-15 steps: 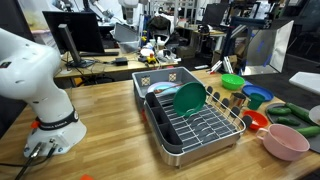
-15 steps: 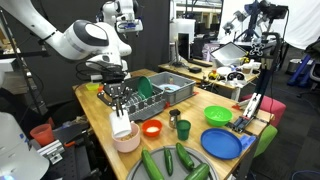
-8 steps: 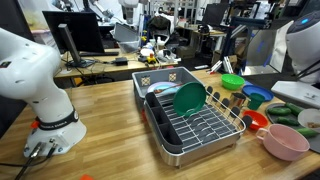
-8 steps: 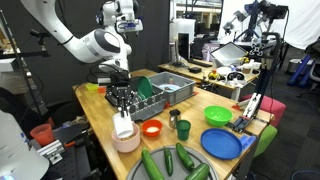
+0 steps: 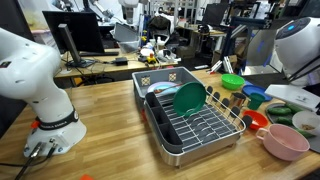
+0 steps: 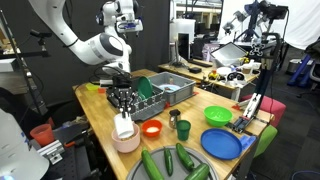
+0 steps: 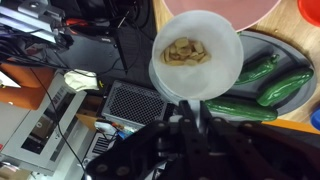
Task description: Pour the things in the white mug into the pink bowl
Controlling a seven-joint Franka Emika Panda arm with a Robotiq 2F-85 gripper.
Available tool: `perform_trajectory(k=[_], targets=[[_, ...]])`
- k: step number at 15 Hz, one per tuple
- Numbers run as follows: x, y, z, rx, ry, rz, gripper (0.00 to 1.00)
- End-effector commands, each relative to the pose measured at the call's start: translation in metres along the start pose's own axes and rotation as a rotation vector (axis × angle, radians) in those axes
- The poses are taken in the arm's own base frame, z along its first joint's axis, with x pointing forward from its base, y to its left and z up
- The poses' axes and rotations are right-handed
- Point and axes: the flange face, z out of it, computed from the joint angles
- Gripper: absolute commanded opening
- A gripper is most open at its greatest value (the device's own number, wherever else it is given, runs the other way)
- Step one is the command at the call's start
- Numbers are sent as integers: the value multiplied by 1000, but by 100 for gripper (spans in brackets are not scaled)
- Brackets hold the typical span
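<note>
My gripper (image 6: 123, 108) is shut on the white mug (image 6: 124, 126) and holds it just above the pink bowl (image 6: 128, 142) near the table's front corner. In the wrist view the white mug (image 7: 197, 55) fills the centre, with small tan pieces (image 7: 184, 50) lying inside it. The gripper fingers (image 7: 186, 112) clamp its rim. A slice of the pink bowl (image 7: 225, 8) shows at the top edge. In an exterior view the pink bowl (image 5: 285, 142) sits at the far right, below the arm (image 5: 298, 45).
A small red bowl (image 6: 152, 128), a dark cup (image 6: 183, 129), a green bowl (image 6: 217, 116) and a blue plate (image 6: 222, 143) stand nearby. Cucumbers (image 6: 170, 160) lie on a plate in front. A dish rack (image 5: 195, 120) with a green dish (image 5: 188, 98) sits mid-table.
The arm has swung further into an exterior view from the right. The mug has shifted slightly over the pink bowl and is still gripped.
</note>
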Motion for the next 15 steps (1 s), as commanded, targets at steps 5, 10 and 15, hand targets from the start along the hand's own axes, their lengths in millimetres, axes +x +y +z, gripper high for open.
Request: perform_trajectory(k=[5,10,15], targets=[[-2,2,1,-10,-12,-2,2],[-15,5,9,-121,57,-39,2],[-35,1,3,-189,158,-98,2]])
